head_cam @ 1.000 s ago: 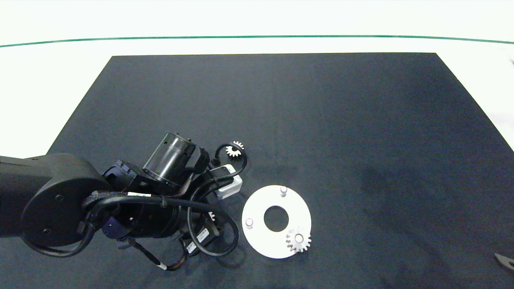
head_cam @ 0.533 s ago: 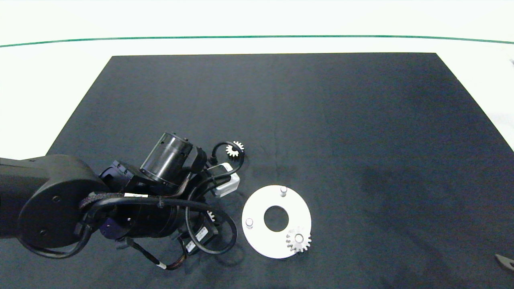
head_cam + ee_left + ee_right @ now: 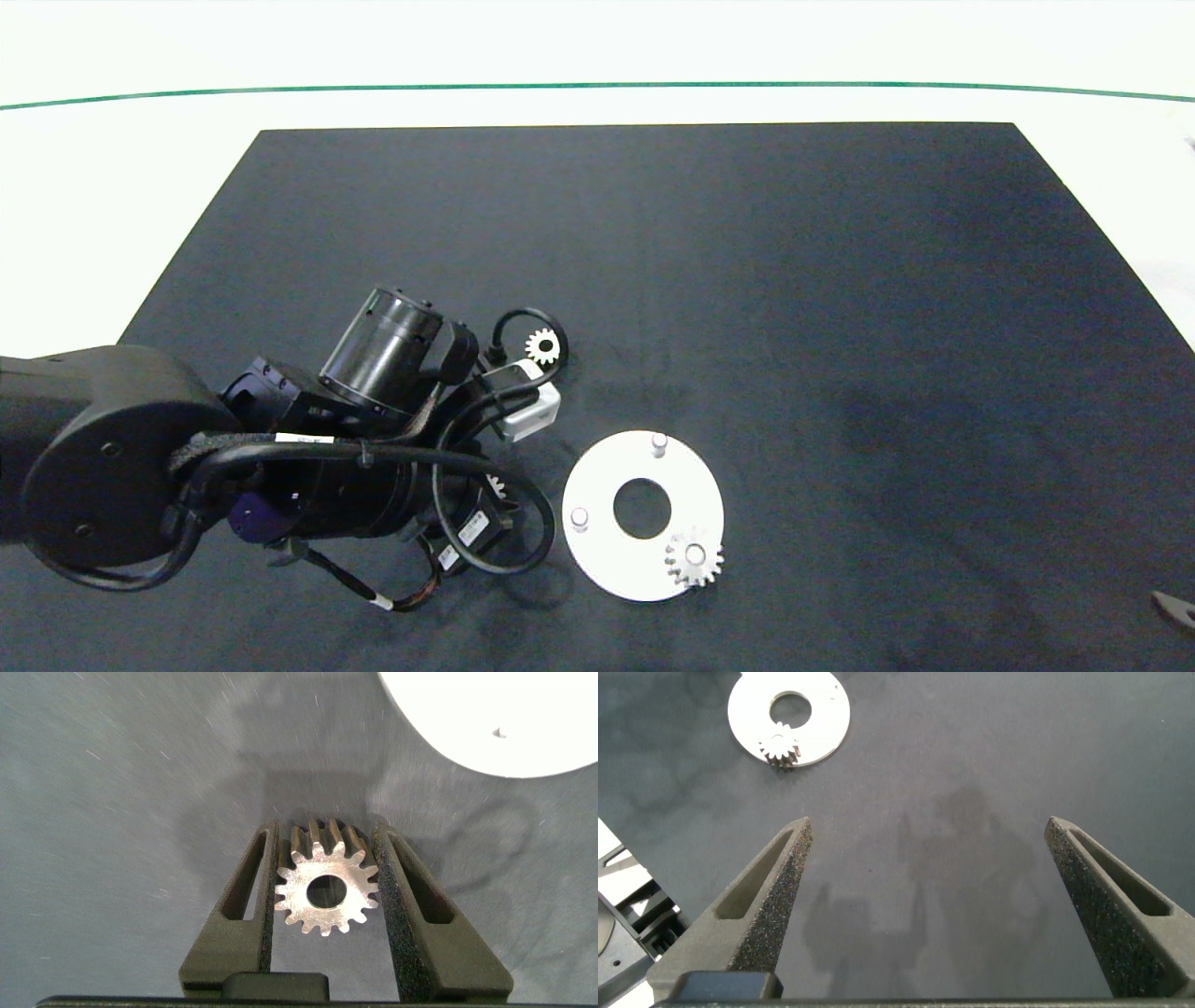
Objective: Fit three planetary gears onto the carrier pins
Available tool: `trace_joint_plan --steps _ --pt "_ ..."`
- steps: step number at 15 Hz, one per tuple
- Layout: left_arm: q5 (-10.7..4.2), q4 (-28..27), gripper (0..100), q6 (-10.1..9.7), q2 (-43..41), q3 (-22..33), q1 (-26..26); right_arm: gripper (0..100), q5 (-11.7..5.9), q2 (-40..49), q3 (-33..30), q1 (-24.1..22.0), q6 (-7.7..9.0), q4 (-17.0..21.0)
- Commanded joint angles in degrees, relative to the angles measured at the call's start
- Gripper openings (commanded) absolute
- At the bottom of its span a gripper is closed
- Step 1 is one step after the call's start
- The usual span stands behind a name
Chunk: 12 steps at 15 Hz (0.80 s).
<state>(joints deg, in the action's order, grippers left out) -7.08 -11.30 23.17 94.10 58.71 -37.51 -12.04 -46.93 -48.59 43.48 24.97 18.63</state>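
A: Count on the disc?

B: One gear seated on the pin nearest the mat's front edge. The other two pins and stand bare. One of three done, by my reckoning.

A: The rest?

B: Second gear is clamped between the left gripper's pads, just left of the disc, apparently off the mat. Third gear lies flat on the mat behind the disc, to its left, a black cable looped about it.

A: Right gripper?

B: Fingers spread wide, nothing in them, well to the disc's right.

A: Surfaces?

B: Gears silvery metal, sharp spur teeth, dark round bore. Disc flat, matt white, large centre hole. Pins short smooth cylinders. Pads black, grainy foam. Mat dark, faintly fibrous.
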Motion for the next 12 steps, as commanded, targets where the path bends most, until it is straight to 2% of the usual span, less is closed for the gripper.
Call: trace_joint_plan --steps 1,3,5,8,10,12 --pt "-0.21 -1.27 16 0.20 -1.11 3.08 -0.28 100 -0.08 0.00 -0.01 0.02 0.08 0.09" --pt "-0.30 -3.29 16 0.20 -1.64 4.48 -1.34 100 -0.08 0.26 -0.01 0.02 0.17 0.09" --pt "-0.30 -8.83 16 0.20 -2.17 8.35 -2.30 100 -0.08 0.88 -0.10 0.02 0.17 0.09" --pt "-0.39 -17.88 16 -0.23 -1.73 15.12 -6.52 100 -0.08 1.32 -0.10 0.02 0.96 0.09" --pt "-0.56 -18.76 16 -1.29 -0.76 16.96 -9.25 100 0.00 1.23 -0.10 0.02 1.05 0.09" --pt "-1.97 -18.67 16 -1.29 1.17 18.19 -11.18 100 -0.08 1.05 -0.36 -0.07 1.14 0.01"
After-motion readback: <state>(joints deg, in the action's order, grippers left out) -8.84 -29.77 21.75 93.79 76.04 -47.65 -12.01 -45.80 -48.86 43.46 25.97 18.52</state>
